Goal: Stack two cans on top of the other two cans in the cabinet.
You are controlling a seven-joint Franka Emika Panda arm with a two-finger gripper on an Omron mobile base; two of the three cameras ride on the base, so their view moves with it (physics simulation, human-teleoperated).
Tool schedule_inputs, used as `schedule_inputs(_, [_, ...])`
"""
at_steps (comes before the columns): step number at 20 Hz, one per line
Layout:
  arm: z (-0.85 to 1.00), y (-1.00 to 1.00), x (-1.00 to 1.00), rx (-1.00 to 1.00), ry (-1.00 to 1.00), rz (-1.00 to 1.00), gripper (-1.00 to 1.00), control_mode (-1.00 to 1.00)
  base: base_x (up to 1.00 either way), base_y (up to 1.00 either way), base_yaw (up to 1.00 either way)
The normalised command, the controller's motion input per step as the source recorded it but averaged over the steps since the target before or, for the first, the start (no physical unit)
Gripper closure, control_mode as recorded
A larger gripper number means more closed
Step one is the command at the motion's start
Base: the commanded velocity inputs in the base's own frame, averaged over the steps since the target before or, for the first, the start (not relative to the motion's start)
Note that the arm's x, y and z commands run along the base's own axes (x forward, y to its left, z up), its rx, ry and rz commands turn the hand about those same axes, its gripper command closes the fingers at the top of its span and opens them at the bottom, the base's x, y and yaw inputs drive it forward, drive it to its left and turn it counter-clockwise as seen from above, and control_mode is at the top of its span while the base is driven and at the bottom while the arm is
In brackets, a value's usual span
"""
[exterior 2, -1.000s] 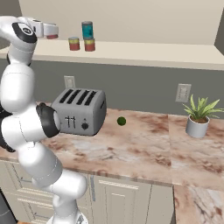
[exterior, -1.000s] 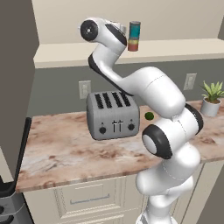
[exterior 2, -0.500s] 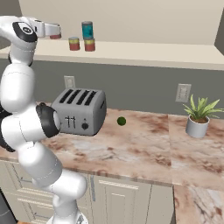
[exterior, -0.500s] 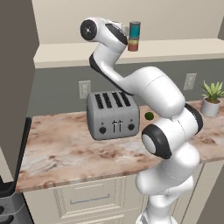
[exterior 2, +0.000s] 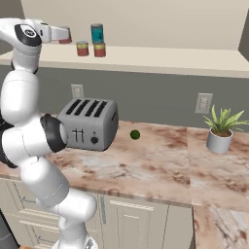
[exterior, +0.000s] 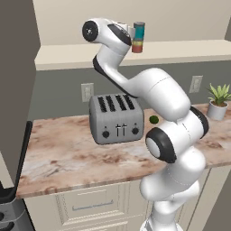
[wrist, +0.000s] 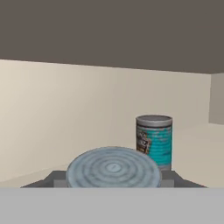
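Note:
My gripper [exterior 2: 65, 35] is shut on a red can [wrist: 113, 168] and holds it above the cabinet's cream shelf board [exterior 2: 160, 61], at the left end. In the hand view the can's grey top sits between the two dark fingers [wrist: 51, 179]. A teal-blue can [exterior 2: 97, 33] stands stacked on a red can [exterior 2: 99, 50] to the right of the gripper. Another red can [exterior 2: 82, 48] stands alone on the shelf between that stack and the gripper. In the left base view the stack [exterior: 138, 37] shows just past the hand.
A grey four-slot toaster [exterior 2: 90, 124] stands on the marble counter [exterior 2: 160, 165] under the shelf, beside a small green fruit [exterior 2: 135, 134]. A potted plant [exterior 2: 220, 131] is at the right. Cream drawer fronts [exterior: 90, 205] run below the counter.
The hand with the red can has edged slightly to the right along the shelf, toward the other cans. Nothing else has moved.

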Motion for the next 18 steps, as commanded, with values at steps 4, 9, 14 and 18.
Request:
schedule_inputs(4, [0.00, -0.07, 0.00, 0.00, 0.00, -0.08, 1.00, -1.00, 0.00, 0.00, 0.00])
schedule_inputs(9, [0.01, -0.13, 0.00, 0.00, 0.00, -0.08, 1.00, -1.00, 0.00, 0.00, 0.00])
schedule_inputs(14, [0.07, -0.17, 0.00, 0.00, 0.00, -0.06, 1.00, -1.00, 0.00, 0.00, 0.00])
schedule_inputs(18, [0.02, -0.16, 0.00, 0.00, 0.00, -0.05, 1.00, -1.00, 0.00, 0.00, 0.00])
